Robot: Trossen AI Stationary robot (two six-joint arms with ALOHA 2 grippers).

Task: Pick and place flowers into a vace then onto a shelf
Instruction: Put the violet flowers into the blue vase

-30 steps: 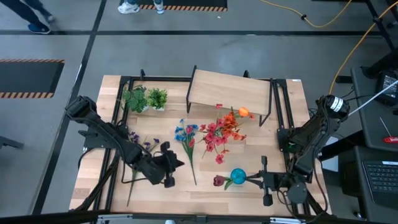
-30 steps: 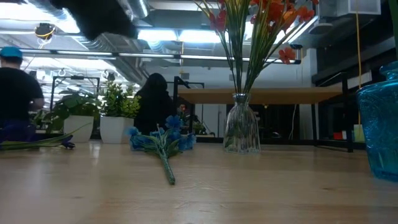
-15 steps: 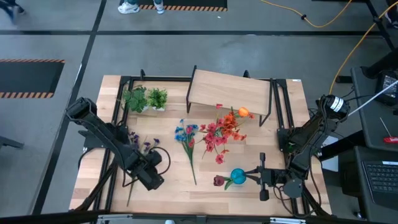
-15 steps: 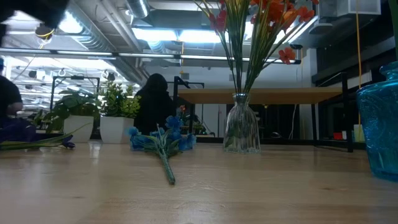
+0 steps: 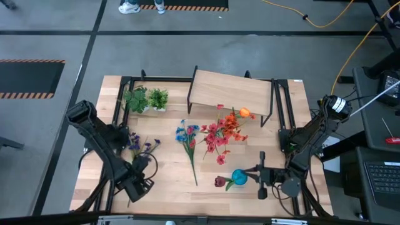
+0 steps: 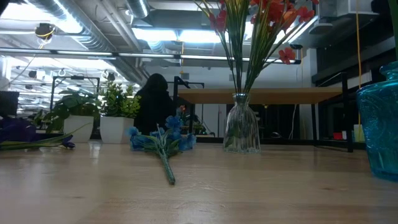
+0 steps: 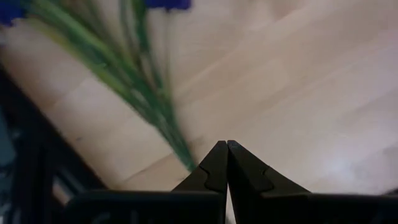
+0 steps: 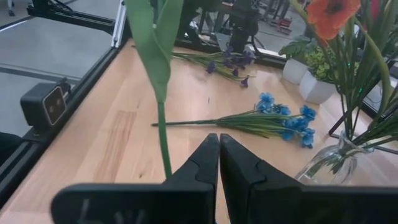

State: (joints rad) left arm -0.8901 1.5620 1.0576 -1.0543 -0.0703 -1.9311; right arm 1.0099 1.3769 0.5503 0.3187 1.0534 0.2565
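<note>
High view shows the left arm bent like an elbow, reaching down low over the near left part of the surface. Its left pincer is clenched tight and holds nothing. In the left wrist view the two dark fingers press flat together, and just past their tips lie the thin green stems of the purple flowers, flat on the pale wood. The stems look smooth and stringy.

The right arm folds up at the near right side. Its right pincer points sideways toward a small round blue vase, which sits just in front of the tips. In the right wrist view the dark fingers are closed together with only a thin line between them, holding nothing. A long green leaf hangs close in front of them.

Farther out from the right pincer lie the blue flowers, with small fluffy blooms on a bundle of green stems. Beside them a clear glass vase stands upright with red and orange flowers in it. The glass looks shiny and ribbed.

The shelf is a flat light-wood board on thin black legs, at the far side beyond the glass vase. Two leafy potted plants stand far from the left pincer.
</note>
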